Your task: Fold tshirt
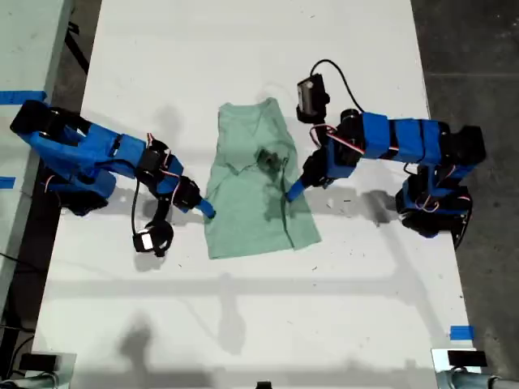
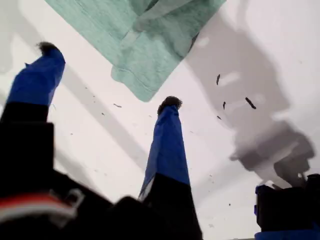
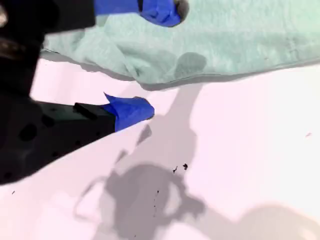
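- Two arms are flanking the tshirt (image 1: 255, 203), which is lying mid-table (image 1: 243, 324), narrowed lengthwise, with a small bunch near its middle.
- You are looking at my first gripper (image 2: 109, 75) standing spread and empty, a hemmed corner of cloth lying just beyond its fingertips.
- You are seeing my second gripper (image 3: 160, 59) gaping around a long edge, one finger above the fabric and one on the table; it is not pinching yet.
- You are handling something light, limp and wrinkly, I judge: it is going to sag and drag rather than hold shape.
- You should be taking hold at hems and corners, pinching every layer.
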Tool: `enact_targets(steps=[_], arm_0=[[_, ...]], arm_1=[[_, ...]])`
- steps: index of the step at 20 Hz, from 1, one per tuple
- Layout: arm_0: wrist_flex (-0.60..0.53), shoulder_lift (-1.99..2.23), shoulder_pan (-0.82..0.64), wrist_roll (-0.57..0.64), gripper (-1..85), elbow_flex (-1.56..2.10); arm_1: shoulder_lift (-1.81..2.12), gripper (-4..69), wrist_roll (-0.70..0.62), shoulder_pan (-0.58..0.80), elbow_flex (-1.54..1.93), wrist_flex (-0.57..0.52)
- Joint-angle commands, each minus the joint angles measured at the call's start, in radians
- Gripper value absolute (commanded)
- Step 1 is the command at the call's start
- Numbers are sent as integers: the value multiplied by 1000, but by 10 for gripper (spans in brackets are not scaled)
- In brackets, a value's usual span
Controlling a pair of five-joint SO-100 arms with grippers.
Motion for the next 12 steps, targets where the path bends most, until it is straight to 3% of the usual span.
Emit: enact_targets(steps=[1,12], arm_0=[[-80,-12,0,-9,247,-83],[-371,-268,51,-54,90,-124]], arm_1=[[86,392,0,-18,5,-20],[164,397,46,-98,155,-87]])
